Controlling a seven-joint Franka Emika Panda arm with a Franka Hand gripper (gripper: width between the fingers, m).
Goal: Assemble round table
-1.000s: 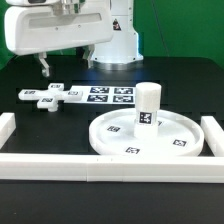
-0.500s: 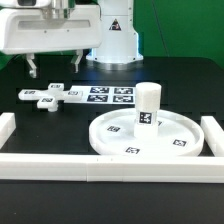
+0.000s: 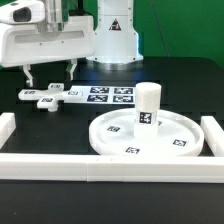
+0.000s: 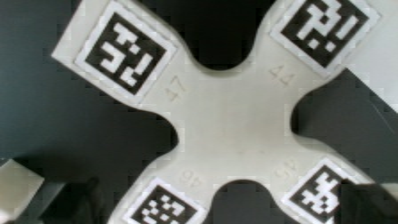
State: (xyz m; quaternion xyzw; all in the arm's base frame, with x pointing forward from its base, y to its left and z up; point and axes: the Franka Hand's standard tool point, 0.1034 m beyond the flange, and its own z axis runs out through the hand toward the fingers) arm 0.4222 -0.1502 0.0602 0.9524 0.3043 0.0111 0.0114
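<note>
The small cross-shaped piece lies flat on the black table at the exterior view's left, beside the marker board. It fills the wrist view, with tags on its arms. My gripper is open and empty a little above it, one finger on each side. In the wrist view the gripper shows only dark fingertips at the corners. The short thick post stands upright on the large round disc at the exterior view's right.
White border rails run along the front, the exterior view's left and right. The robot base stands at the back, before a green wall.
My gripper has moved toward the exterior view's left and down, ending over the cross-shaped piece. The parts have not moved.
</note>
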